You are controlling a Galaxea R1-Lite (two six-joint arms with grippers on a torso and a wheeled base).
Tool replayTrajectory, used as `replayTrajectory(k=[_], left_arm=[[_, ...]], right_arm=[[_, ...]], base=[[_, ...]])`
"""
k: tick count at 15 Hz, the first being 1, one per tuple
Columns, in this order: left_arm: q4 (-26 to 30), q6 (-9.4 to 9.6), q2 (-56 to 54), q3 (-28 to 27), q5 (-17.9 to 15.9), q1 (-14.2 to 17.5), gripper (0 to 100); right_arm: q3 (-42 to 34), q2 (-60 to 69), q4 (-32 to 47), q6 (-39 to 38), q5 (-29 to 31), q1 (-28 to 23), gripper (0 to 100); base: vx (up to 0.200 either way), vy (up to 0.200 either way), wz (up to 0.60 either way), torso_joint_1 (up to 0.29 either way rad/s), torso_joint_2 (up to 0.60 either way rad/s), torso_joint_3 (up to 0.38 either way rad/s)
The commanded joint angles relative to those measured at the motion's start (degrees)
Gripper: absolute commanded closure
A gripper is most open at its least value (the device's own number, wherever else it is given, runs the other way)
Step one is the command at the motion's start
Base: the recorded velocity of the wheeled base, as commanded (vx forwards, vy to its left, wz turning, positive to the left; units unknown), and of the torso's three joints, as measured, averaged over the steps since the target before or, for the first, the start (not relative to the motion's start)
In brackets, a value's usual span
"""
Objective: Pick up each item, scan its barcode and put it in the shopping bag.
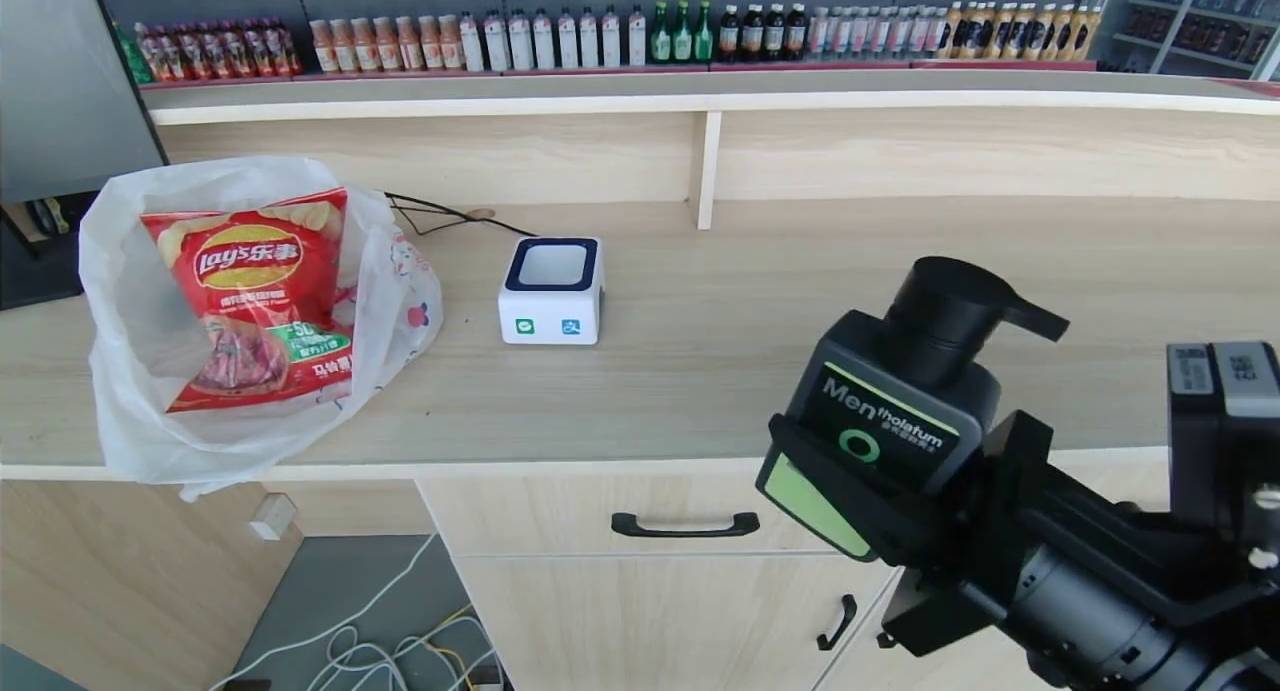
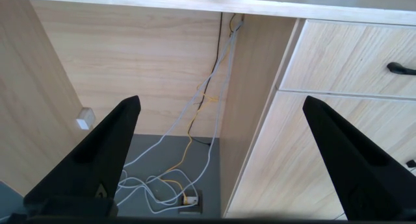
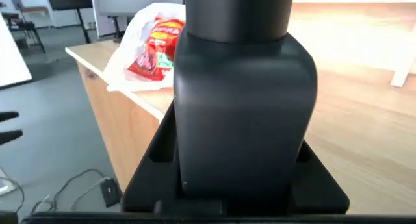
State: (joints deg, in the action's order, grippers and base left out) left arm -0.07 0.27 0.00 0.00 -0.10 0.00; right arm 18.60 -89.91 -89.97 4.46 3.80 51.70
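Observation:
My right gripper (image 1: 880,471) is shut on a black pump bottle (image 1: 905,381) with a green label, held above the counter's front edge at the right. From the right wrist the bottle (image 3: 244,113) sits between the fingers (image 3: 149,178). The white barcode scanner (image 1: 552,289) with a dark-framed window stands mid-counter, left of the bottle. A clear shopping bag (image 1: 140,371) lies at the counter's left end with a red chips packet (image 1: 262,296) inside. My left gripper (image 2: 214,159) hangs open and empty below the counter, in front of the cabinet.
The wooden counter (image 1: 750,371) has a raised back ledge with a divider (image 1: 707,171). Black cables (image 1: 430,216) run behind the scanner. Drawers with black handles (image 1: 685,526) sit under the counter, and loose cables (image 2: 175,185) lie on the floor. Shelves of bottles (image 1: 600,36) line the back.

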Motion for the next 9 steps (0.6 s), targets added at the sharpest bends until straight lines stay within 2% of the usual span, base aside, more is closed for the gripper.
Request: replayTrajectory(k=[1,2,3,6,7,9], left_arm=[[-0.01,0.0,0.0,0.0,0.01,0.0,0],[-0.01,0.0,0.0,0.0,0.01,0.0,0],[-0.01,0.0,0.0,0.0,0.01,0.0,0],[-0.01,0.0,0.0,0.0,0.01,-0.09,0],[-0.01,0.0,0.0,0.0,0.01,0.0,0],[-0.01,0.0,0.0,0.0,0.01,0.0,0]], right_arm=[[7.06,-3.35,-0.03,-3.23,6.57,-1.87,100],[7.5,-4.05,-0.03,-5.34,10.79,-2.39,100],[8.12,-4.75,-0.03,-6.22,12.1,-3.71,100],[9.96,-5.98,-0.03,-6.66,12.46,-7.84,100],[11.02,-5.81,-0.03,-6.31,13.07,-11.18,100],[12.6,-6.51,-0.03,-5.96,13.16,-13.03,100]], base=[[0.0,0.0,0.0,0.0,0.0,0.0],[0.0,0.0,0.0,0.0,0.0,0.0],[0.0,0.0,0.0,0.0,0.0,0.0],[0.0,0.0,0.0,0.0,0.0,0.0],[0.0,0.0,0.0,0.0,0.0,0.0],[0.0,0.0,0.0,0.0,0.0,0.0]])
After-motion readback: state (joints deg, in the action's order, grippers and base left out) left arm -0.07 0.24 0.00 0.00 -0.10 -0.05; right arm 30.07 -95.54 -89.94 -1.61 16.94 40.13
